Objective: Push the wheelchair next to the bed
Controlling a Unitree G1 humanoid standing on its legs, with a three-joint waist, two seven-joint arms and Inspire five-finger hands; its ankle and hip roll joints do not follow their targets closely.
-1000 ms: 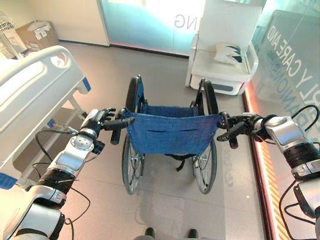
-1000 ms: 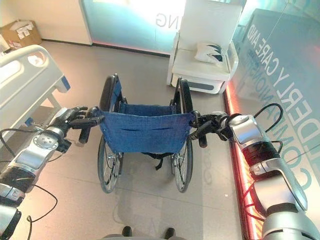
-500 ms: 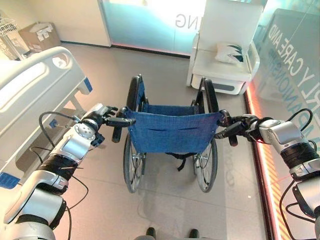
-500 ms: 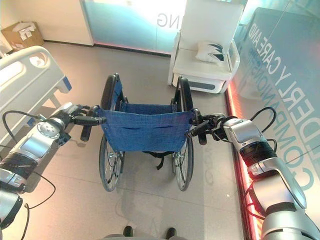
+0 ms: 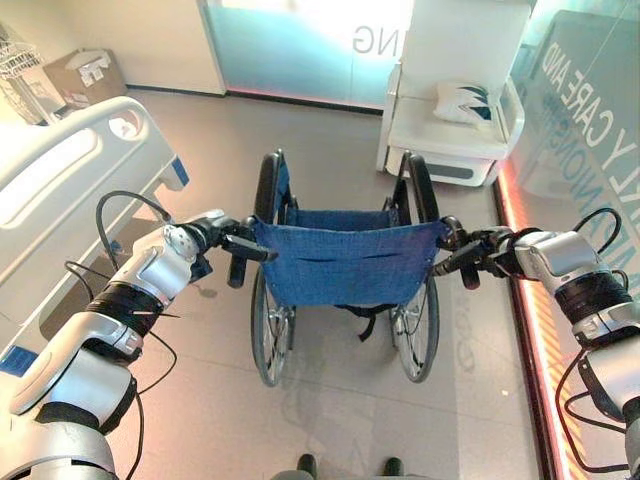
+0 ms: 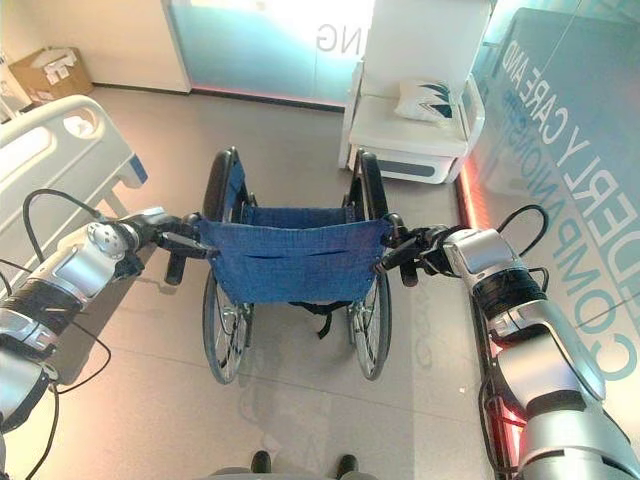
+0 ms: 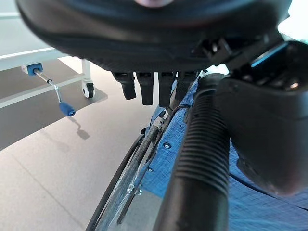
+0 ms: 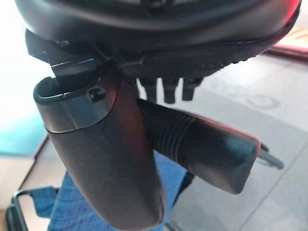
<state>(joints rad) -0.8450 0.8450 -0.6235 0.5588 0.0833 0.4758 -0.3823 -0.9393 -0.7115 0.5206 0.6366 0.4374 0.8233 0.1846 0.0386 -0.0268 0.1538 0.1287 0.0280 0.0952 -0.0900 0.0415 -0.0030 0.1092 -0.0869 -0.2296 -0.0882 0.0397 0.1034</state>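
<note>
The wheelchair (image 5: 345, 262) has a blue cloth back and black wheels and stands in front of me, facing away. My left hand (image 5: 212, 234) is open round its ribbed black left push handle (image 7: 202, 159), thumb on one side and fingers on the other. My right hand (image 5: 497, 247) is open round the right push handle (image 8: 192, 139) in the same way. The white bed (image 5: 60, 190), with blue corner bumpers, lies to the left, its foot end about a wheel's width from the wheelchair's left wheel.
A white armchair (image 5: 450, 110) with a cushion (image 5: 468, 103) stands straight ahead past the wheelchair. A glass wall (image 5: 590, 120) with a red floor strip (image 5: 530, 300) runs along the right. A cardboard box (image 5: 85, 75) sits far left. A blue crank handle (image 7: 62, 103) juts from under the bed.
My left arm has stretched forward and its hand has turned further over the left handle. The view has shifted slightly; the wheelchair keeps about the same place in it. The right hand stays open round its handle.
</note>
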